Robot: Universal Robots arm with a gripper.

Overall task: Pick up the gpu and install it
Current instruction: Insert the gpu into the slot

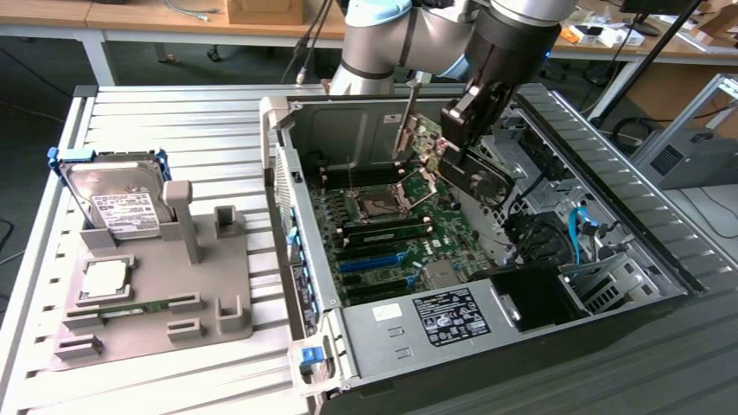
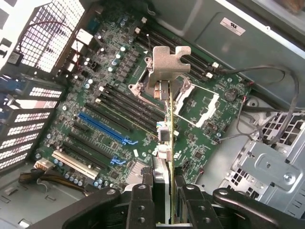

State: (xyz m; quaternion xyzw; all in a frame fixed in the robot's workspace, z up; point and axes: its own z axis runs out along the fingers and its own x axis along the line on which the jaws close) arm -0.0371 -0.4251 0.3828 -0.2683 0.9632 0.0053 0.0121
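The jaws pinch the gpu (image 2: 167, 138) edge-on, holding it upright above the motherboard (image 2: 119, 109) inside the open computer case (image 1: 381, 341), with its silver end bracket (image 2: 167, 64) farthest from the jaws; the white labels on the case wall (image 2: 232, 26) and the hard drive (image 1: 121, 207) bear print too small to read.

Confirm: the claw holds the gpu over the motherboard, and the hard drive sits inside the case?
No: the exterior view shows the hard drive standing on the grey holder outside the case. The claw does hold the gpu over the motherboard.
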